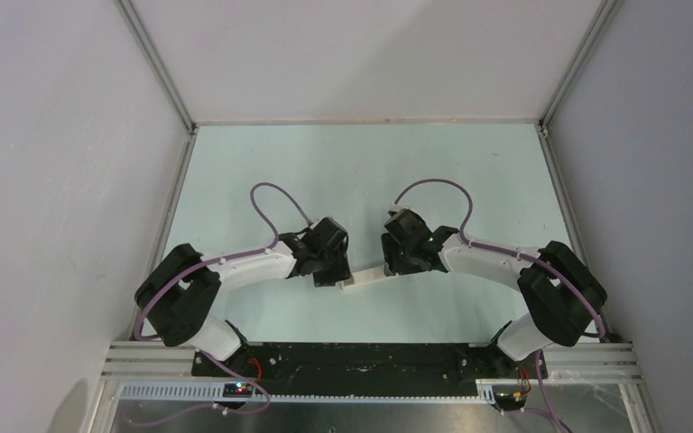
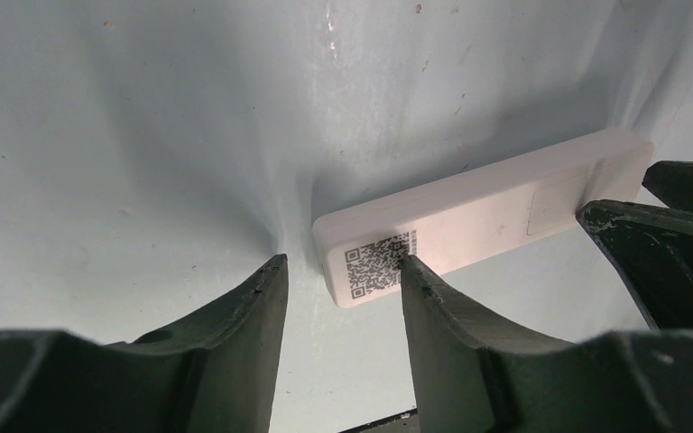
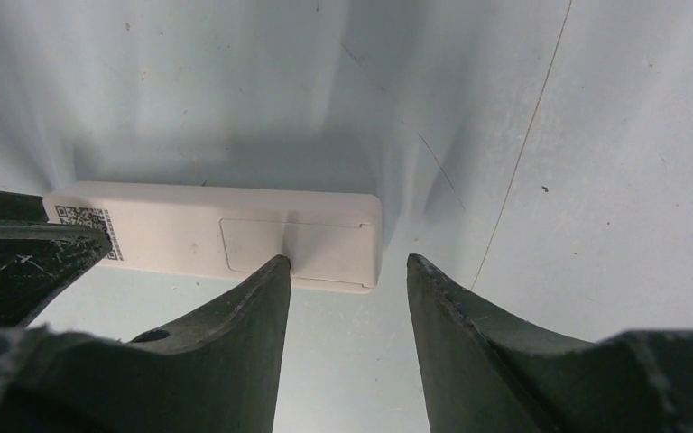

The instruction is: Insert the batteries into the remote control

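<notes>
The slim white plastic remote control [image 1: 365, 281] lies back-up — left gripper [image 2: 341, 271] at its 9 o'clock end, right gripper [image 3: 346, 263] at 3 o'clock, both jaws parted, clamping nothing.

Flanked at both ends, centre frame

Found the remote control [image 1: 364, 281], a small white bar, lying slightly tilted just below centre frame on the pale green table [image 1: 361, 162]. Saw the left gripper [image 1: 329, 276] crowding its left end and the right gripper [image 1: 399, 268] its right end. Could not read finger spacing from above. Noted purple cables [image 1: 275, 194] arching above each wrist.
</notes>
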Controlling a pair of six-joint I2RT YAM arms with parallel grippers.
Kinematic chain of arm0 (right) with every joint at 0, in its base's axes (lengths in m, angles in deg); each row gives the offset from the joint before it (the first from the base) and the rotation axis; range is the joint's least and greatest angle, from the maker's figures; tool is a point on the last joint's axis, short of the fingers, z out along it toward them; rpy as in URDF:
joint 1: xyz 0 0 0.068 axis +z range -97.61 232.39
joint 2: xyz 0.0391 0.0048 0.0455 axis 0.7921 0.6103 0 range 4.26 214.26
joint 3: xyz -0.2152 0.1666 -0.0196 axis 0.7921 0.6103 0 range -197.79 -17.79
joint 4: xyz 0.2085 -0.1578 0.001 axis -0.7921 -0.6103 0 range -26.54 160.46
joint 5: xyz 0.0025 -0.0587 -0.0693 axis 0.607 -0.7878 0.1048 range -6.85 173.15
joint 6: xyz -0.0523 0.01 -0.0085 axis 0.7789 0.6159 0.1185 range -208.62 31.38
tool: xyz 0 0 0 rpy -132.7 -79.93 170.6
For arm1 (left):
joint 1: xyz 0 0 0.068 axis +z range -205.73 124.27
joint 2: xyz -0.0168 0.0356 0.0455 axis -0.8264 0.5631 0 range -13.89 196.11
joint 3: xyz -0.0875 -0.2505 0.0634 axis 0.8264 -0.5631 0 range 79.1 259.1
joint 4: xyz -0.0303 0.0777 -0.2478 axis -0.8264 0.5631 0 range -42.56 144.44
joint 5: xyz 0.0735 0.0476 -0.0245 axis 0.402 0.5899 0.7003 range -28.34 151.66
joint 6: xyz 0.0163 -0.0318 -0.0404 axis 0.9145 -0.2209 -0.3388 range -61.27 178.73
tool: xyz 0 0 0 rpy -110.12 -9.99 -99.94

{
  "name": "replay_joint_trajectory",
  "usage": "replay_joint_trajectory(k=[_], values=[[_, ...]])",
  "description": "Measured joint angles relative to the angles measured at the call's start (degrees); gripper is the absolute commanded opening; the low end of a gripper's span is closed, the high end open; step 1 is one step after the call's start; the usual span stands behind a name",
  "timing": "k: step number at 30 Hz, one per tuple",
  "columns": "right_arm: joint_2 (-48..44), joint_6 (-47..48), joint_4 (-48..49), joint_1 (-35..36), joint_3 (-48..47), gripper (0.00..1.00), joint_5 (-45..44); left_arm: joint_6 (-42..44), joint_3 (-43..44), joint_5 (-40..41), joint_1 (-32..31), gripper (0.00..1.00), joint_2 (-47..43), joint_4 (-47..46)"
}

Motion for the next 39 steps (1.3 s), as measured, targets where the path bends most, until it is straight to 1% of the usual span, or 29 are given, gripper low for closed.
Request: replay_joint_trajectory(k=[4, 8, 19, 23, 30, 39], values=[[0.00, 0.02, 0.52, 0.02, -0.02, 0.51, -0.02, 0.02, 0.00, -0.26, 0.00, 0.52, 0.11, -0.07], [0.17, 0.07, 0.72, 0.02, -0.07, 0.45, -0.04, 0.00, 0.00, -0.33, 0.00, 0.52, 0.13, -0.11], [0.98, -0.07, 0.72, 0.92, -0.76, 0.37, -0.57, 0.04, 0.13, -0.81, 0.00, 0.52, 0.31, -0.13], [1.20, -0.28, 0.68, 0.98, -0.96, 0.34, -1.22, 0.07, 0.35, -1.46, 0.00, 0.50, 0.50, -0.13], [1.88, -0.57, -0.20, 1.64, -1.81, 0.31, -2.80, 0.00, 0.79, -2.95, 0.00, 0.46, 0.98, -0.28], [2.89, -1.81, -1.49, 3.37, -3.02, 0.31, -5.73, -0.04, 0.87, -4.35, 0.11, 0.44, 1.40, -0.37]])
